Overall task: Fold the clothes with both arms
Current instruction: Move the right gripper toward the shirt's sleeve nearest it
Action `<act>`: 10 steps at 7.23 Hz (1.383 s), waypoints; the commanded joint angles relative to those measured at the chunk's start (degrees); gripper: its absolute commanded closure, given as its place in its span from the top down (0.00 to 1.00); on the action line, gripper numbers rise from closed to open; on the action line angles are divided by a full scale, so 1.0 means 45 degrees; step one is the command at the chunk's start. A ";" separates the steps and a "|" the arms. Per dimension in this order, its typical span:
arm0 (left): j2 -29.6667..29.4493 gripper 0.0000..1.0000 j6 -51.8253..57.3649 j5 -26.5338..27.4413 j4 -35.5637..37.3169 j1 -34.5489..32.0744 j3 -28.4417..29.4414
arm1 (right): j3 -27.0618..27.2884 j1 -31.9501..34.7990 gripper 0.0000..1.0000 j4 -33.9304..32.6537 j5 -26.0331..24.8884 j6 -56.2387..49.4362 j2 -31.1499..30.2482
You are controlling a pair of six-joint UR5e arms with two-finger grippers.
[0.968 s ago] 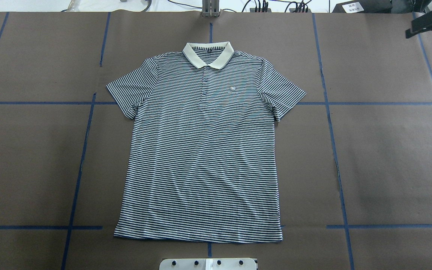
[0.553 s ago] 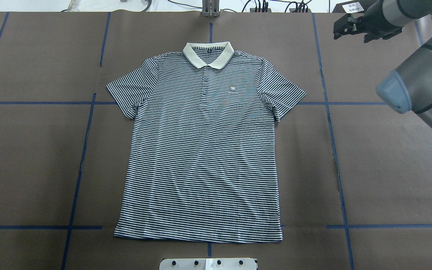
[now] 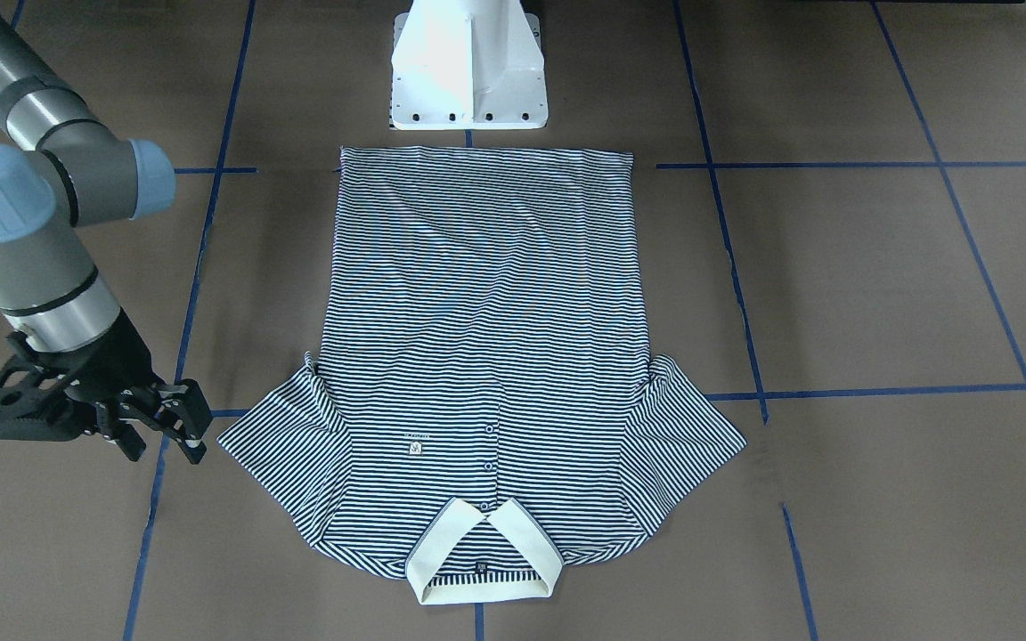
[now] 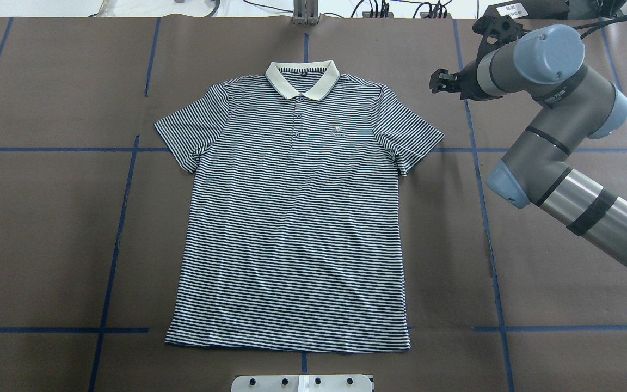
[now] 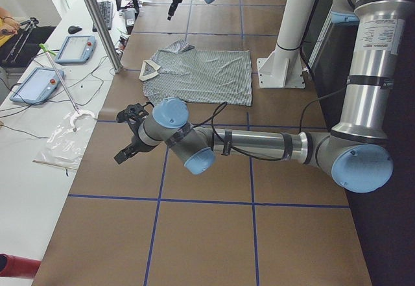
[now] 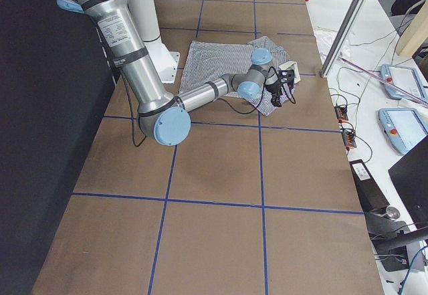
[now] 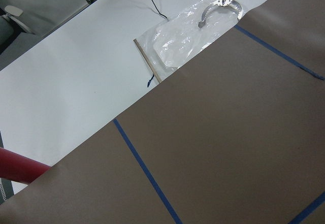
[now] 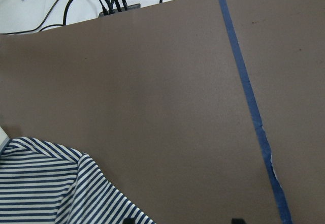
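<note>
- polo shirt lies flat and face up mid counter; not yet folded; long axis runs straight out from the robot, hem at the white pedestal base, cream collar at the far end
- right tool has its fingers spread and nothing between them; the wrist view shows the two tips well apart over bare counter; it hovers just beside the shirt's right sleeve, outboard of the cuff, apart from the cloth
- the shirt lies inboard of that tool, towards the counter's middle
- left tool shows only in the side view; cannot tell if spread or closed; well apart from the shirt, off its left side
- right arm clearly nearer; likely first grab is the right sleeve or shoulder, folded inward across the long axis
</note>
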 commanded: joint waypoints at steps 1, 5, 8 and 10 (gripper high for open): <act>-0.0003 1.00 0.0000 0.0000 0.0000 0.0029 0.0000 | -0.0283 -0.0889 0.65 0.0164 -0.0967 0.0155 -0.0080; -0.0003 1.00 0.0019 0.0000 0.0000 0.0029 0.0020 | -0.0692 -0.1166 0.60 0.0183 -0.1247 0.0174 -0.0138; 0.0016 1.00 0.0019 0.0000 0.0000 0.0049 0.0039 | -0.0908 -0.1245 0.59 0.0242 -0.1247 0.0175 -0.0158; 0.0016 1.00 0.0019 0.0000 0.0000 0.0049 0.0039 | -0.0928 -0.1265 0.59 0.0223 -0.1247 0.0194 -0.0158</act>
